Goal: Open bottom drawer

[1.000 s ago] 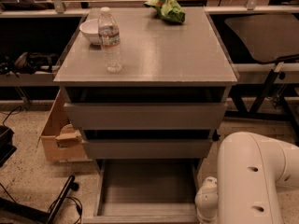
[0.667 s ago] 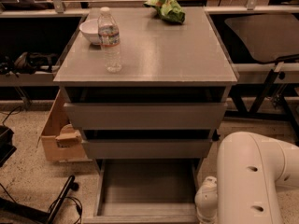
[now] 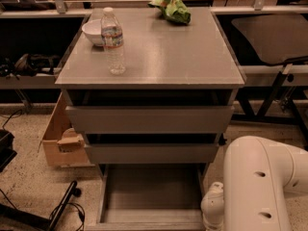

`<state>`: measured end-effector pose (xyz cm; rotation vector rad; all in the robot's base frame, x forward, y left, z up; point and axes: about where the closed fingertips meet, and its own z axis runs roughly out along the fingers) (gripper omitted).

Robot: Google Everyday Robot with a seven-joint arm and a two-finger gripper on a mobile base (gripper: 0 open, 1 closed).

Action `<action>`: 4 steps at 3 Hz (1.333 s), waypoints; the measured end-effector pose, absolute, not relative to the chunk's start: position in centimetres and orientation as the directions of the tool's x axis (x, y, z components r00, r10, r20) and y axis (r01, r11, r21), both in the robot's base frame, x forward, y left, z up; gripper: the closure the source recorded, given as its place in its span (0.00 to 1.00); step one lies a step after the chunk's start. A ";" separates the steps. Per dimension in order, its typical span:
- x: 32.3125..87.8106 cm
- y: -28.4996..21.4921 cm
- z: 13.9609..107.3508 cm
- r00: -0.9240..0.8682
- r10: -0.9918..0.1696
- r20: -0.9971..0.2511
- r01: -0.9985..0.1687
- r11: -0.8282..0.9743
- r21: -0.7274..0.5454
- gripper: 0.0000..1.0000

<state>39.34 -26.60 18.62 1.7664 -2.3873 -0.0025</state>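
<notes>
The bottom drawer (image 3: 150, 192) sits at the foot of the grey cabinet (image 3: 183, 57), pulled well out toward the near side, so its shallow grey tray lies open to view under the two taller drawer fronts. Above it, the middle drawer (image 3: 151, 153) and the top drawer (image 3: 149, 119) each have a dark gap over their front. On the cabinet top, a clear water bottle (image 3: 113, 41) stands upright at the left, with a white bowl (image 3: 94, 32) just behind it and a crumpled green bag (image 3: 172, 8) at the far edge. A cardboard box (image 3: 60, 138) sits on the floor against the cabinet's left side. The robot's white arm (image 3: 255, 186) fills the near right corner, just beside the open drawer's right side. The gripper is not in view, so I cannot tell whether it is open or holding anything.
</notes>
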 end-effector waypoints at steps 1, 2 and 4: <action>39.3 -26.6 18.6 -0.283 -0.949 0.137 -0.949 0.298 0.103 0.59; 39.3 -26.6 18.6 -0.283 -0.949 0.137 -0.949 0.298 0.103 0.36; 39.3 -26.6 18.6 -0.283 -0.949 0.137 -0.949 0.298 0.103 0.00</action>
